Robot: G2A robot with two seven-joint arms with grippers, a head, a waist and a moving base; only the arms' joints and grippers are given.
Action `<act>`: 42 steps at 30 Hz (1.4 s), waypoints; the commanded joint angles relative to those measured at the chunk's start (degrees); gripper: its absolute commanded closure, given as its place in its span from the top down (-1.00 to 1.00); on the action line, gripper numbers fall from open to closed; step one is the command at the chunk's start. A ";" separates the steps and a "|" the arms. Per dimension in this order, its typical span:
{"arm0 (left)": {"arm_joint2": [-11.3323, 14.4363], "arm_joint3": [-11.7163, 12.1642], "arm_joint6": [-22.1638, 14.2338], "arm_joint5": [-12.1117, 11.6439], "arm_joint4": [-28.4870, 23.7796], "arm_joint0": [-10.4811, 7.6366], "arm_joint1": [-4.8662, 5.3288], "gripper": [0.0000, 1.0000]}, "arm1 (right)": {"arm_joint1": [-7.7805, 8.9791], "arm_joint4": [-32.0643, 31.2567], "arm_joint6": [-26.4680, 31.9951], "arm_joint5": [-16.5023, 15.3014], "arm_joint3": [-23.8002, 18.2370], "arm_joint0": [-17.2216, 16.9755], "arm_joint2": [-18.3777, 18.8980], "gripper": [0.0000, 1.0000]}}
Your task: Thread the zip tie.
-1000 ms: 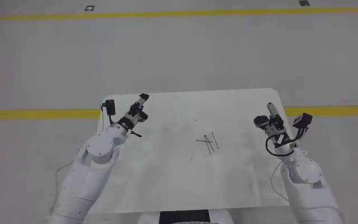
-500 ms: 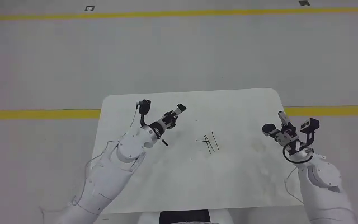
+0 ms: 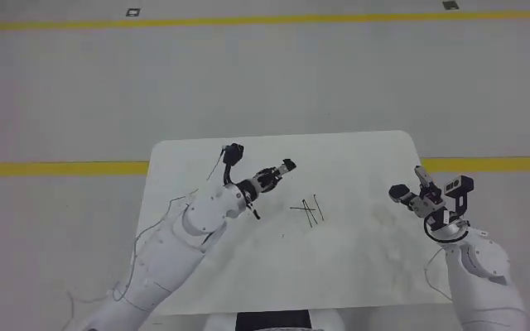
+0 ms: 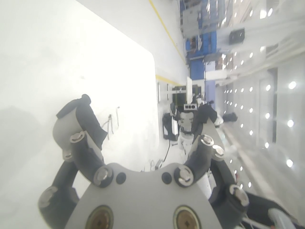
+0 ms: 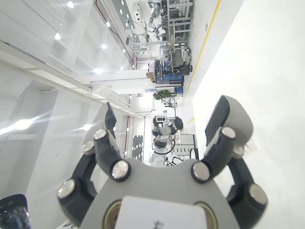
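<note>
Several thin black plastic zip ties (image 3: 310, 211) lie flat in a small loose cluster near the middle of the white round-cornered surface (image 3: 356, 265). Some cross each other, and their exact count is too fine to tell. They are probably very light and springy, firm along the strap yet quick to bend. Being smooth and low against the board, they may skid or flick away under a pinch from above. One pincer should probably hold the strap a little behind its tail end, and the other should take the locking head.

The left pincer (image 3: 286, 167) hovers just beside the cluster, jaws spread and carrying nothing. The right pincer (image 3: 414, 186) hangs over the surface's right edge, well apart from the ties, also spread and unladen. The surface looks matte and hard. Around it is pale grey floor crossed by a yellow painted line (image 3: 74, 168).
</note>
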 commanded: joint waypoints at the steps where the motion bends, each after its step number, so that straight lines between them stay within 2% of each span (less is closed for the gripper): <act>1: 2.41 0.43 -7.67 2.66 -0.25 -2.86 -0.45 1.00 | 0.00 0.01 0.01 0.00 0.00 0.00 0.00 1.00; 2: 3.83 1.60 -8.78 3.69 0.29 -4.75 -0.82 1.00 | 0.00 0.01 0.01 0.00 0.00 0.00 0.00 1.00; 5: 6.92 4.86 -10.46 3.69 -1.32 -8.27 -2.00 1.00 | 0.00 0.01 0.01 0.00 0.00 0.00 0.00 1.00; 16: 6.92 4.86 -10.46 3.69 -1.32 -8.27 -2.00 1.00 | 0.00 0.01 0.01 0.00 0.00 0.00 0.00 1.00; 17: 7.89 4.31 -11.17 3.69 0.07 -8.78 -2.07 1.00 | 0.00 0.01 0.01 0.00 0.00 0.00 0.00 1.00; 18: 10.18 4.70 -12.42 3.69 3.20 -10.38 -2.40 1.00 | 0.00 0.01 0.01 0.00 0.00 0.00 0.00 1.00; 19: 11.71 6.99 -12.89 3.69 3.70 -12.06 -3.07 1.00 | 0.00 0.01 0.01 0.00 0.00 0.00 0.00 1.00; 21: 14.05 9.72 -14.28 3.69 3.37 -14.84 -4.32 1.00 | 0.00 0.01 0.01 0.00 0.00 0.00 0.00 1.00; 22: 15.69 11.77 -14.86 3.69 3.04 -16.51 -5.28 1.00 | 0.00 0.01 0.01 0.00 0.00 0.00 0.00 1.00; 24: 17.49 14.42 -15.20 3.69 1.24 -18.92 -6.82 1.00 | 0.00 0.01 0.01 0.00 0.00 0.00 0.00 1.00; 28: 21.70 21.93 -15.77 3.69 0.19 -23.31 -9.92 1.00 | 0.00 0.01 0.01 0.00 0.00 0.00 0.00 1.00; 37: 21.70 21.93 -15.77 3.69 0.19 -23.31 -9.92 1.00 | 0.00 0.01 0.01 0.00 0.00 0.00 0.00 1.00; 39: 21.78 21.54 -14.62 3.69 -0.77 -22.51 -10.12 1.00 | 0.00 0.01 0.01 0.00 0.00 0.00 0.00 1.00; 42: 22.35 23.05 -13.91 3.69 -1.17 -22.50 -10.64 1.00 | 0.00 0.01 0.01 0.00 0.00 0.00 0.00 1.00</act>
